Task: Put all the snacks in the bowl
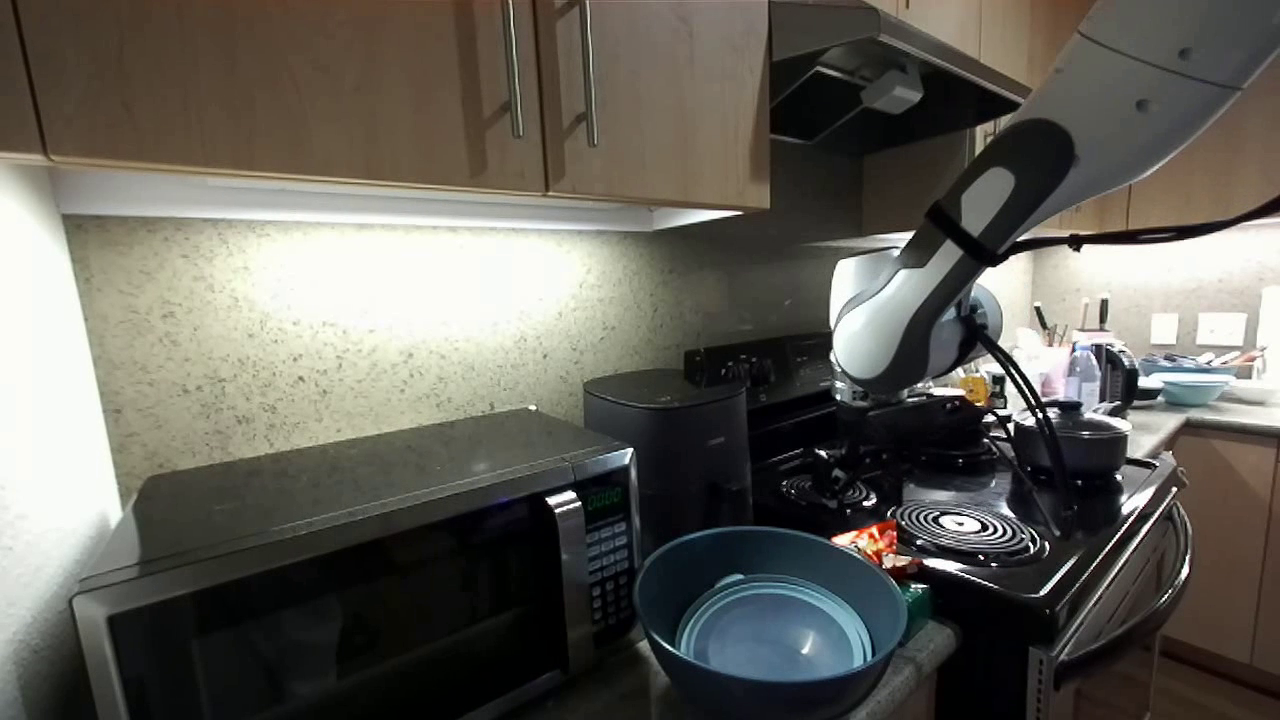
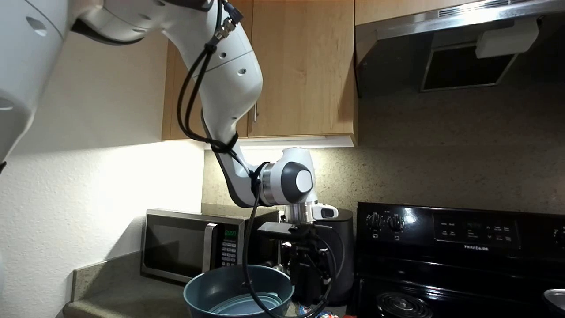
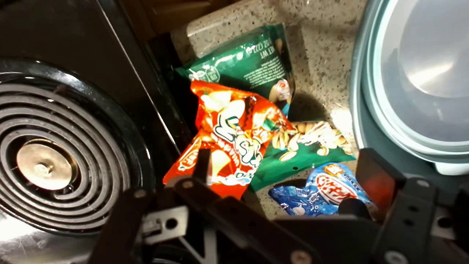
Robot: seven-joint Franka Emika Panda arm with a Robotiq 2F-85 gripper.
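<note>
The claw (image 3: 289, 168) is spread wide; whether its fingers (image 3: 379, 181) touch anything below them, I cannot tell. In the wrist view, from the left, there is first the stove (image 3: 77, 40) with its round burner (image 3: 45, 167). Then comes the orange snack bag (image 3: 234, 135), close to the edge of the stove. It partly covers one green bag (image 3: 253, 62) with small print and another green bag (image 3: 307, 152) with nuts pictured on it. The blue bag (image 3: 318, 194) follows, partly hidden by the claw. These four bags lie on the counter (image 3: 324, 47), between the stove and the big blue bowl (image 3: 373, 141).

In an exterior view, the microwave (image 1: 340, 580) is at the left, and a tall black machine (image 1: 680, 450) stands behind the bowl. Round light-blue pieces (image 1: 780, 630) occupy much of the bowl's bottom; if they are lids or smaller bowls, I cannot tell. Further right, a covered pot (image 1: 1095, 450) stands on the stove. In an exterior view, a black cable (image 2: 246, 249) hangs across the front of the bowl.
</note>
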